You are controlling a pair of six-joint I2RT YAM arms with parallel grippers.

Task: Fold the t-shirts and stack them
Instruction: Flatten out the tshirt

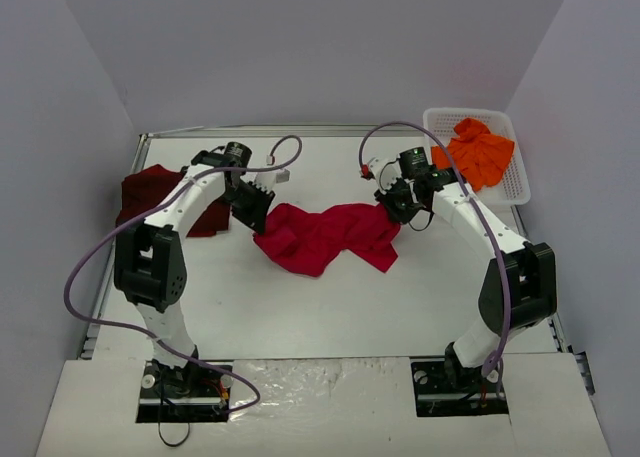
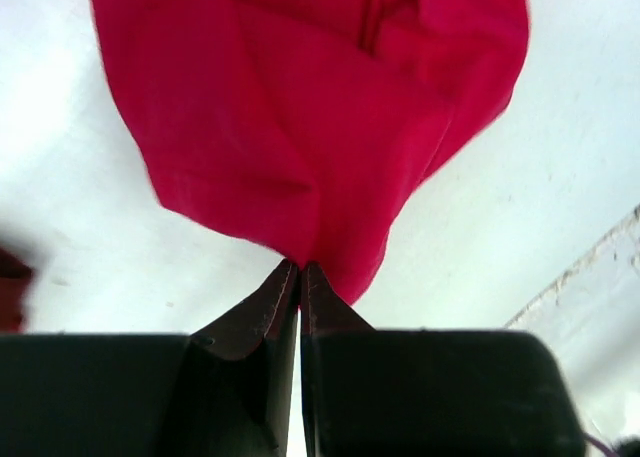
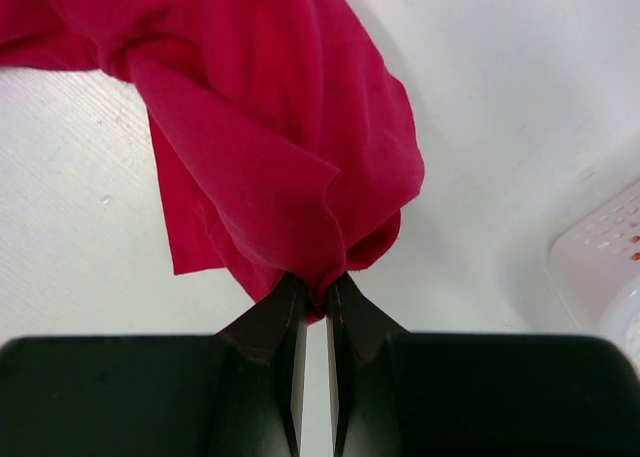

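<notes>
- White table [image 1: 330, 307] was enclosed by plain grey walls [image 1: 300, 47] on three sides.
- White lattice basket [image 1: 437, 120] sat at its far right corner.

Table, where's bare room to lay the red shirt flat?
Widest bare patch of table: the near side, between the red shirt and the near edge. A narrower strip lies behind it, by the far edge. Crowded: maroon shirt at left, basket with orange shirt far right.

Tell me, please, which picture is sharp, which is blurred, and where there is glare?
Top external: sharp, even light, glare on the near table edge. Left wrist: the red t-shirt has blurred edges. Right wrist: folds sharp, the white basket washed out.
</notes>
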